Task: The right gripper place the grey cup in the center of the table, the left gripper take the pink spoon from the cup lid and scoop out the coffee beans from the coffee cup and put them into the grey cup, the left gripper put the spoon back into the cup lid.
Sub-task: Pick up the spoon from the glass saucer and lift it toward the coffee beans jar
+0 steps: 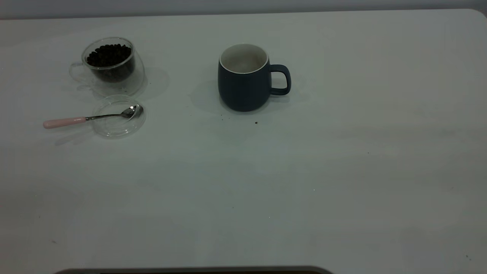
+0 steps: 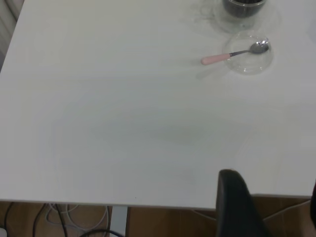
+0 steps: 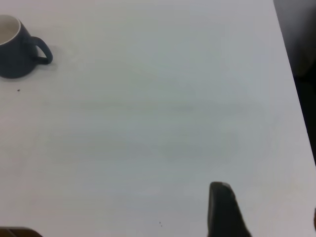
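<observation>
The grey cup [image 1: 245, 82] stands upright around the middle of the table toward the back, handle to the right; its white inside shows no beans. It also appears far off in the right wrist view as the grey cup [image 3: 15, 47]. The glass coffee cup [image 1: 110, 66], full of dark coffee beans [image 1: 109, 55], stands at the back left. In front of it lies the clear cup lid [image 1: 118, 116] with the pink spoon [image 1: 89, 118] resting across it, handle pointing left. Left gripper [image 2: 271, 180] hangs open over the table's near edge, far from the spoon [image 2: 232, 54]. Right gripper [image 3: 267, 197] is open, far from the cup.
A few dark crumbs [image 1: 256, 122] lie on the white table [image 1: 304, 182] just in front of the grey cup. Neither arm shows in the exterior view. Cables and a brown floor [image 2: 59, 219] lie below the table's edge in the left wrist view.
</observation>
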You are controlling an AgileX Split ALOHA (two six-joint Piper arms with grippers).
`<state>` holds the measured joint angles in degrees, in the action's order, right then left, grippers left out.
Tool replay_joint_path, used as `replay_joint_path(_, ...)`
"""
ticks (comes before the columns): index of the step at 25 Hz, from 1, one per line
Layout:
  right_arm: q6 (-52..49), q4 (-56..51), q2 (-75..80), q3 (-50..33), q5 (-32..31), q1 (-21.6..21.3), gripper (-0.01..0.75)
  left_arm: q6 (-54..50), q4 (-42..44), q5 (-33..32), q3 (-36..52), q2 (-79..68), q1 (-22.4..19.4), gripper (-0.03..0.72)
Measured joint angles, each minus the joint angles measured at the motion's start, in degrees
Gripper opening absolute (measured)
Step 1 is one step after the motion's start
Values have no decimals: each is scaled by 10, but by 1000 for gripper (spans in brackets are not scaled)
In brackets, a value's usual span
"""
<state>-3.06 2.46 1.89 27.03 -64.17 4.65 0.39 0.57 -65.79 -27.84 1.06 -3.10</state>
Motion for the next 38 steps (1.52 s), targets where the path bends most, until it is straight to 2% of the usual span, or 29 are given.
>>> replay_joint_path(23, 0, 0, 0, 0, -1, 0, 327, 1, -6, 8, 0, 0, 0, 420)
replay_joint_path(26, 0, 0, 0, 0, -1, 0, 310, 1, -6, 30, -9, -6, 0, 405)
replay_joint_path(30, 0, 0, 0, 0, -1, 0, 290, -14, -21, 109, -35, -94, 0, 368)
replay_joint_path(38, 0, 0, 0, 0, -1, 0, 248, -63, -33, 208, -60, -421, 0, 322)
